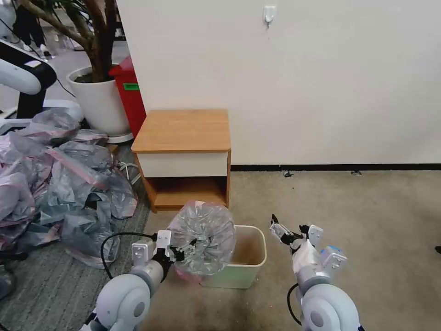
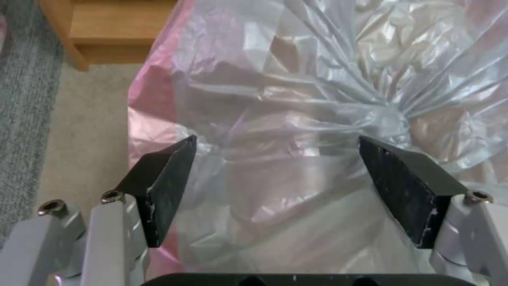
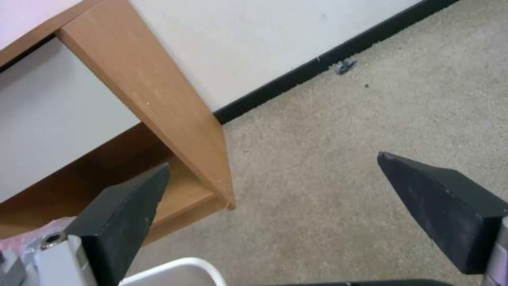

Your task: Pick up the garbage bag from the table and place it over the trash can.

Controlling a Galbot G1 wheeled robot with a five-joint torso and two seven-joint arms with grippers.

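With the worktop [image 1: 183, 129] bare, the spread left claw [image 2: 275, 174] is pressing the garbage bag [image 1: 203, 236] over the trash can [image 1: 250, 269], the spread right claw [image 1: 288, 234] is waiting beside it, and seating the rim probably needs both.

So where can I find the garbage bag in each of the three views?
Head view: the garbage bag bulges over the left side of the trash can, in front of the table.
Left wrist view: it spreads between and beyond the fingers of the open left gripper.
Right wrist view: a small pink bit, probably its rim, sits beside the finger nearer the table.
Shared landmark: the table's wooden frame.
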